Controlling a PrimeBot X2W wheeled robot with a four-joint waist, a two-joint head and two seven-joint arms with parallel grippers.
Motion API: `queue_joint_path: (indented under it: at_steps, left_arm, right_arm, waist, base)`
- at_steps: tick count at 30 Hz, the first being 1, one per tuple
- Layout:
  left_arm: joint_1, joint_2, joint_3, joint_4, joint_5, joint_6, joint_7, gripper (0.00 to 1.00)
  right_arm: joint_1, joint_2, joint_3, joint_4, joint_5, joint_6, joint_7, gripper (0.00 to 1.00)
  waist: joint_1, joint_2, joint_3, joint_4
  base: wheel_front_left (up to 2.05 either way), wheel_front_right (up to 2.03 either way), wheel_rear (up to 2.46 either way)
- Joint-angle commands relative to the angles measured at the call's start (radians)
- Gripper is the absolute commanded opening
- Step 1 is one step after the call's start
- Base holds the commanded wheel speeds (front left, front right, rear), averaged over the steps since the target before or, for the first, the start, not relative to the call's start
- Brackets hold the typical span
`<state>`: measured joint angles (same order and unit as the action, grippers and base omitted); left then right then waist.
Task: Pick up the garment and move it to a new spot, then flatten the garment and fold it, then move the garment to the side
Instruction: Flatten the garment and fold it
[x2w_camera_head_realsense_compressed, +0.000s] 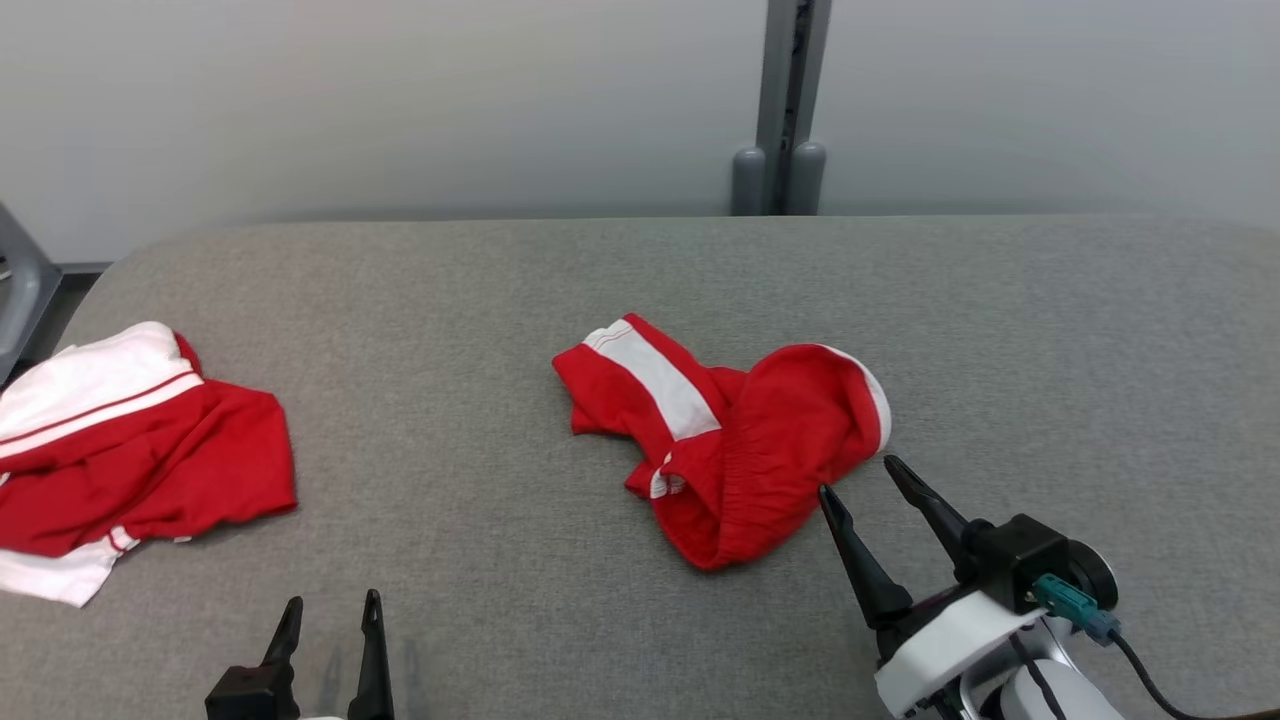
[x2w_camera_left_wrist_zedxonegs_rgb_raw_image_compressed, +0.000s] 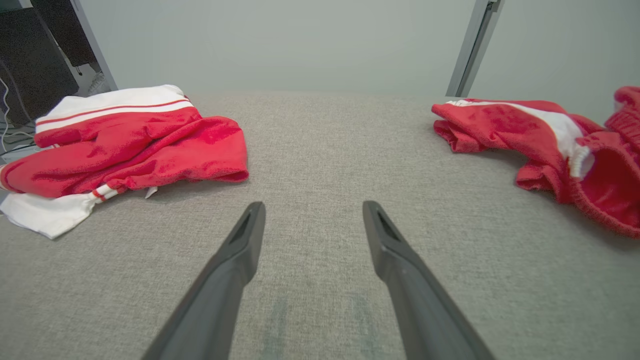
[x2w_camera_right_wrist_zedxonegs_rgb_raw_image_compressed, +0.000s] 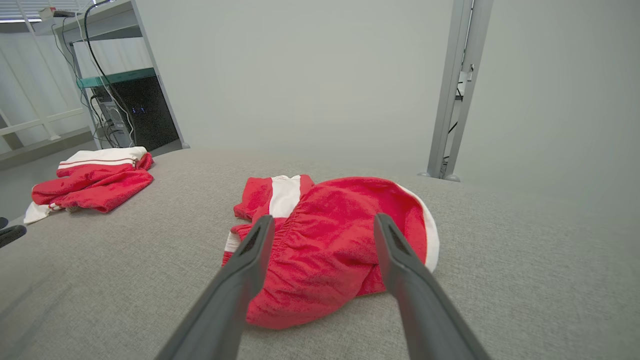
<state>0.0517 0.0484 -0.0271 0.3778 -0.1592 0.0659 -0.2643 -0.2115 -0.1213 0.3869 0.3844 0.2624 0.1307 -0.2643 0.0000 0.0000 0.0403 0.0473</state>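
A crumpled red garment (x2w_camera_head_realsense_compressed: 735, 440) with a white stripe lies in the middle of the grey table (x2w_camera_head_realsense_compressed: 500, 280); its left end shows at the right of the left wrist view (x2w_camera_left_wrist_zedxonegs_rgb_raw_image_compressed: 505, 127). My right gripper (x2w_camera_head_realsense_compressed: 860, 480) is open, its fingertips just off the garment's near right edge and not touching it. Through the right wrist view the garment (x2w_camera_right_wrist_zedxonegs_rgb_raw_image_compressed: 325, 245) sits between and beyond the spread fingers (x2w_camera_right_wrist_zedxonegs_rgb_raw_image_compressed: 400, 260). My left gripper (x2w_camera_head_realsense_compressed: 330, 605) is open at the table's near edge, over bare cloth (x2w_camera_left_wrist_zedxonegs_rgb_raw_image_compressed: 310, 207), with nothing between its fingers.
A second red and white garment (x2w_camera_head_realsense_compressed: 120, 450) lies bunched at the table's left edge, ahead and left of my left gripper (x2w_camera_left_wrist_zedxonegs_rgb_raw_image_compressed: 125, 145). A grey post (x2w_camera_head_realsense_compressed: 785, 100) stands behind the table against the pale wall. Shelving and cables (x2w_camera_right_wrist_zedxonegs_rgb_raw_image_compressed: 107, 100) stand off to the left.
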Motion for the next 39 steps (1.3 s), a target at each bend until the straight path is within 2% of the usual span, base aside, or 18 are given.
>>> queue_joint_path:
  at_steps: [1, 8, 13, 26, 27, 28, 29, 30, 31, 35, 39]
  left_arm:
    - [-0.025, 0.004, -0.003, 0.004, -0.004, 0.0, 0.0, 1.0]
    - [-0.049, 0.004, -0.032, 0.012, -0.033, -0.001, 0.0, 1.0]
    - [-0.052, 0.004, -0.052, 0.017, -0.055, 0.003, 0.0, 1.0]
    - [-0.069, 0.004, -0.086, 0.016, -0.088, 0.019, 0.0, 1.0]
    - [-0.07, 0.004, -0.089, 0.016, -0.09, 0.02, 0.0, 1.0]
    - [-0.071, 0.004, -0.092, 0.017, -0.093, 0.022, 0.0, 1.0]
    - [-0.072, 0.004, -0.095, 0.017, -0.097, 0.022, 0.0, 1.0]
    - [-0.075, 0.004, -0.098, 0.018, -0.099, 0.023, 0.0, 1.0]
    - [-0.078, 0.004, -0.099, 0.018, -0.1, 0.023, 0.0, 1.0]
    - [-0.079, 0.004, -0.101, 0.023, -0.109, 0.024, 0.0, 1.0]
    - [-0.065, 0.004, -0.099, 0.03, -0.11, 0.024, 0.0, 1.0]
  right_arm:
    - [-0.023, -0.002, 0.014, 0.007, 0.006, 0.0, 0.0, 1.0]
    - [-0.135, -0.013, 0.1, 0.079, -0.001, 0.0, 0.0, 1.0]
    - [-0.204, -0.018, 0.143, 0.186, -0.024, 0.0, 0.0, 1.0]
    - [-0.299, 0.019, 0.156, 0.436, -0.116, 0.0, 0.0, 1.0]
    - [-0.306, 0.022, 0.152, 0.448, -0.118, 0.0, 0.0, 0.91]
    - [-0.313, 0.023, 0.148, 0.459, -0.121, 0.0, 0.0, 0.55]
    - [-0.316, 0.025, 0.141, 0.467, -0.122, 0.0, 0.0, 0.35]
    - [-0.32, 0.029, 0.134, 0.473, -0.125, 0.0, 0.0, 0.04]
    - [-0.325, 0.033, 0.126, 0.476, -0.126, 0.0, 0.0, 0.0]
    - [-0.335, 0.039, 0.091, 0.438, -0.135, 0.0, 0.0, 0.0]
    - [-0.337, 0.044, 0.069, 0.347, -0.125, 0.0, 0.0, 0.0]
  waist:
    - [0.0, 0.0, 0.031, 0.045]
    - [0.0, 0.0, 0.075, 0.124]
    - [0.0, 0.0, 0.096, 0.164]
    - [0.0, 0.0, 0.122, 0.186]
    - [0.0, 0.0, 0.124, 0.187]
    - [0.0, 0.0, 0.126, 0.187]
    - [0.0, 0.0, 0.127, 0.188]
    - [0.0, 0.0, 0.128, 0.19]
    - [0.0, 0.0, 0.129, 0.191]
    - [0.0, 0.0, 0.128, 0.194]
    - [0.0, 0.0, 0.114, 0.192]
  base:
    - [0.0, 0.0, 0.0]
    - [0.0, 0.0, 0.0]
    - [0.0, 0.0, 0.0]
    - [0.0, 0.0, 0.0]
    - [0.0, 0.0, 0.0]
    - [0.0, 0.0, 0.0]
    - [0.0, 0.0, 0.0]
    - [0.0, 0.0, 0.0]
    - [0.0, 0.0, 0.0]
    - [0.0, 0.0, 0.0]
    - [0.0, 0.0, 0.0]
